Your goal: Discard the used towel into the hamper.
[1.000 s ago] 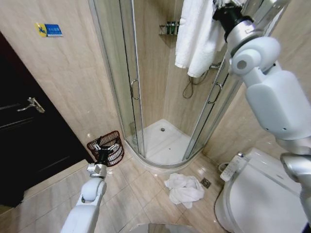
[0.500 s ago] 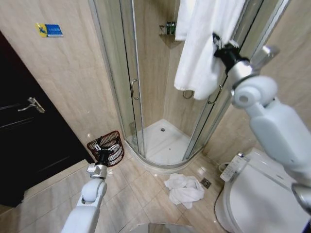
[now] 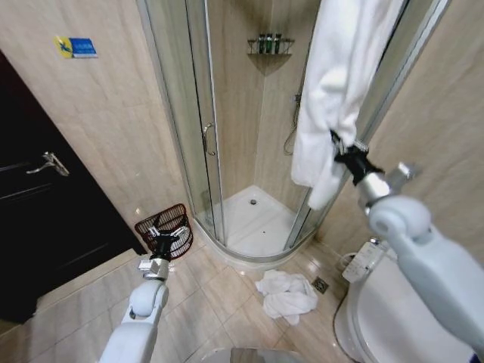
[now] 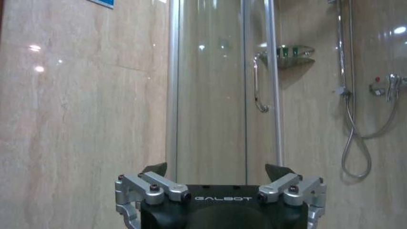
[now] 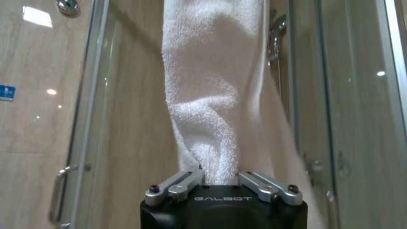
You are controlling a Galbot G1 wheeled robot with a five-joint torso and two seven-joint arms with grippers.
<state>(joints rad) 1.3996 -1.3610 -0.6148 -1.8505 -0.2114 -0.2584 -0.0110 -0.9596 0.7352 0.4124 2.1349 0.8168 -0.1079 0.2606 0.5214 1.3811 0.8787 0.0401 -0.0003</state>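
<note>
Right gripper (image 5: 220,177) is clamped on a fold of the white terry towel (image 5: 213,95), metal fingers (image 5: 180,183) pinching the bunched fluffy cloth; in the head view the right gripper (image 3: 346,155) grips the towel (image 3: 336,83) low down, while the long soft drape hangs from above in front of the curved glass shower door (image 3: 193,113). Left gripper (image 4: 218,177) is spread wide with nothing between its fingers, facing the beige marble-look wall and the glass enclosure; from the head it sits low at the robot's left (image 3: 162,240), just in front of the hamper. Hamper (image 3: 165,227) is a small round dark red-brown basket of open wire slats, standing on the tiled floor against the wall, between the dark door (image 3: 45,219) and the shower base. A second crumpled white towel (image 3: 286,293) lies on the floor tiles near a small drain (image 3: 321,285), beside the white toilet (image 3: 378,302). A corner shelf with bottles (image 3: 268,43) sits inside the shower.
</note>
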